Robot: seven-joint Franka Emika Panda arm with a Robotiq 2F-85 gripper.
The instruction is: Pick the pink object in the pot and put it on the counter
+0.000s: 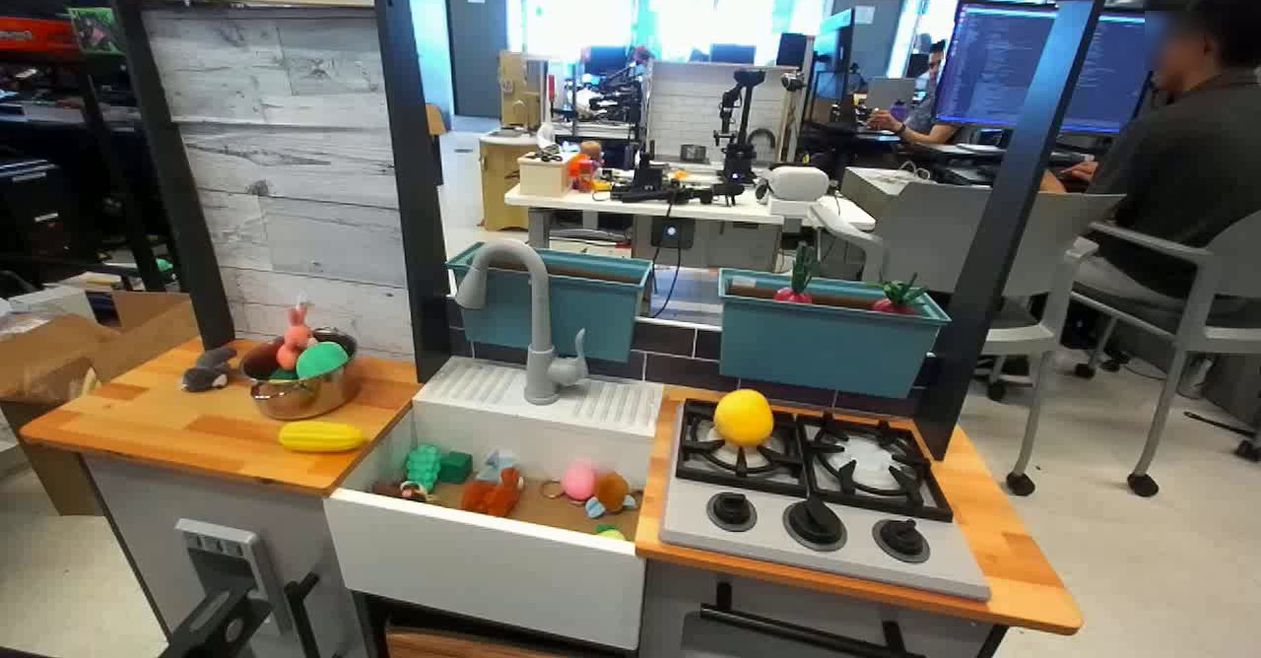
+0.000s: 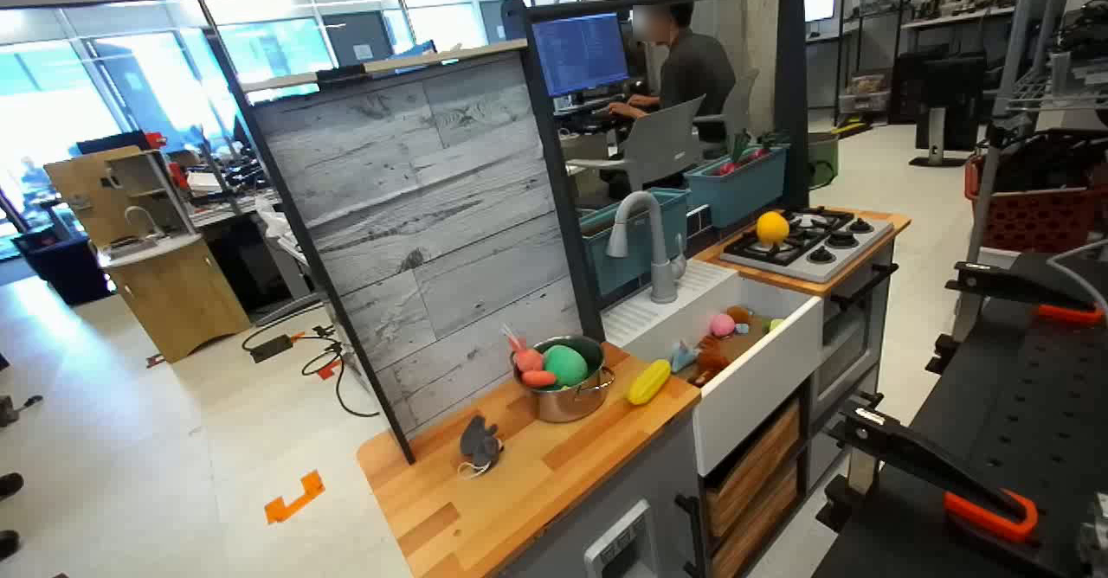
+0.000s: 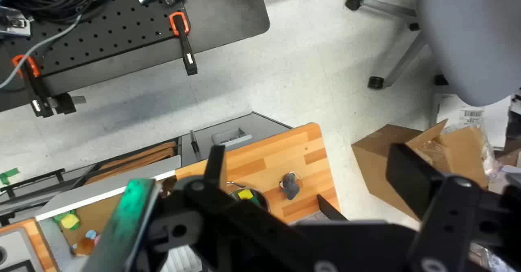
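Pincer (image 3: 307,156) spread wide and holding nothing, well clear of the counter (image 2: 537,491). The pink object (image 2: 526,360) stands nearly upright in the pot (image 2: 567,403), poking over the rim beside a green toy (image 2: 564,366). In the wrist view the pot lies beyond the pincer's left-hand side, which may hide the pink object.

In an exterior view, the sink (image 1: 483,569) lies between the counter (image 1: 167,431), left, and the stove (image 1: 775,510), right. On the counter stands the pot (image 1: 300,402), a toy (image 1: 295,345) in it, a plush animal (image 1: 206,372) to its left, and corn (image 1: 322,436) before it. A ball (image 1: 744,418) sits on the stove. Planters (image 1: 594,315) are behind faucet (image 1: 540,343) and stove.
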